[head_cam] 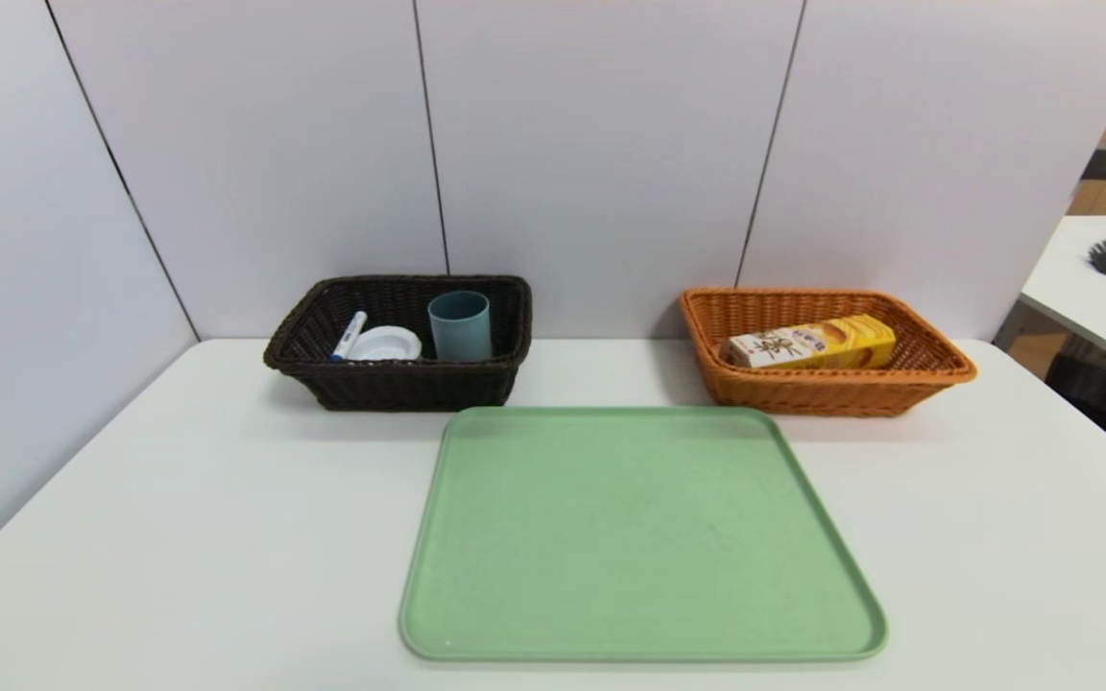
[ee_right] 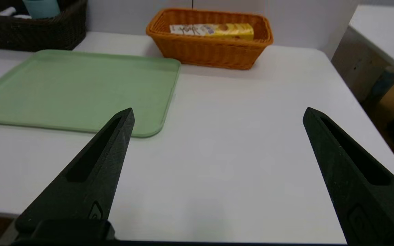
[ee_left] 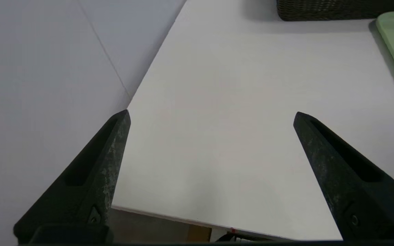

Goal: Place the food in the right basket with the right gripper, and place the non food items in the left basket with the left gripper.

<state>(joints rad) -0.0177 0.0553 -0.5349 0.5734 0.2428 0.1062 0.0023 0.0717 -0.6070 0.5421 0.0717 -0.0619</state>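
Sorting looks done: carton [head_cam: 810, 345] in orange basket [head_cam: 937, 369], cup [head_cam: 460, 325] in dark basket [head_cam: 303, 369]. Both tools, left [ee_left: 210, 114] and right [ee_right: 217, 112], gape wide, empty; the only risk I see is clipping the tabletop [head_cam: 179, 499] edge.

Long yellow-and-white cardboard carton [head_cam: 810, 345] with chip pictures: big brown Chinese characters on its white end, strokes too blurred to read. White marker with blue cap [head_cam: 348, 336]: small blue label, illegible.

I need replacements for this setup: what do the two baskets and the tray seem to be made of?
The dark brown basket and the orange basket look like woven wicker or plastic rattan; the interlaced strands show, and the fibre is unclear. The green tray looks like matte moulded plastic: smooth, one piece, with a rounded raised rim.
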